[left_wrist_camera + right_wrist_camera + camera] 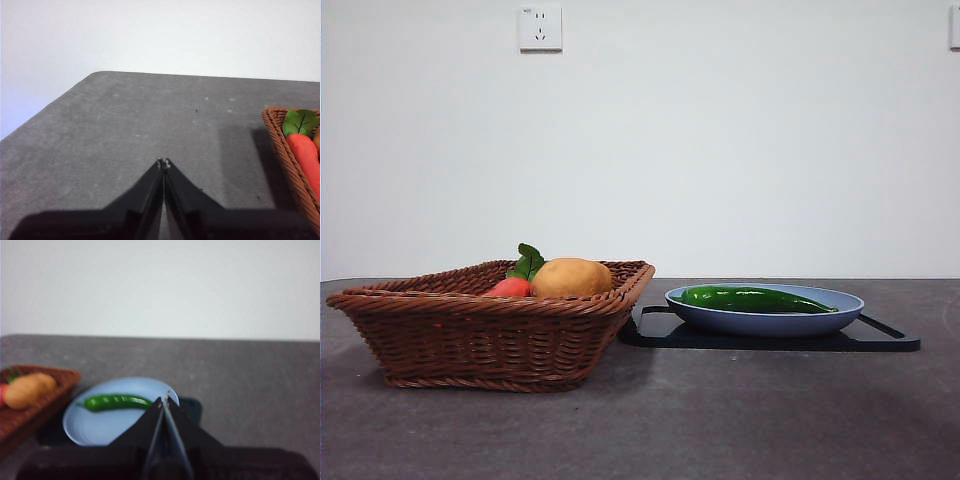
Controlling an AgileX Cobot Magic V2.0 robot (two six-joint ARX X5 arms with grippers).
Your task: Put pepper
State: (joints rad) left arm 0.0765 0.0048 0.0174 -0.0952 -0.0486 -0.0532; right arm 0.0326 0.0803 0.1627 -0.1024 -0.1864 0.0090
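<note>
Front view, as no arm shows in it: only the things on the grey counter (pixel 720 420) stand here.
Pepper: the long green pepper (pixel 755 299) lies flat in the blue plate (pixel 765 320), its length running across the plate, pointed end toward the side away from the basket.
Plate: it sits on a flat black tray (pixel 880 342), which lies on the counter just beside the basket.
Basket: the brown woven basket (pixel 490 330) holds a tan potato (pixel 570 277) and, next to it, a red vegetable (pixel 510 288) with green leaves.
Wall: a white socket (pixel 540 27) is set high on the white wall.

Left wrist view
Left claw: the left claw (pixel 163 163) hangs above bare counter, its two black jaws pressed together at the tips and gripping nothing.
Nearby: a corner of the basket (pixel 282 150) shows at the picture's edge, with the red vegetable (pixel 305 155) and its leaves inside; the claw is well apart from it.

Right wrist view
Right claw: the right claw (pixel 165 401) has its jaws closed tip to tip, empty, held level, well short of the plate.
Pepper: the pepper (pixel 117 402) lies in the plate (pixel 100 427), well beyond the claw's tips.
Basket: the basket (pixel 35 410) with the potato (pixel 27 389) sits just beside the plate; this picture is slightly blurred.
</note>
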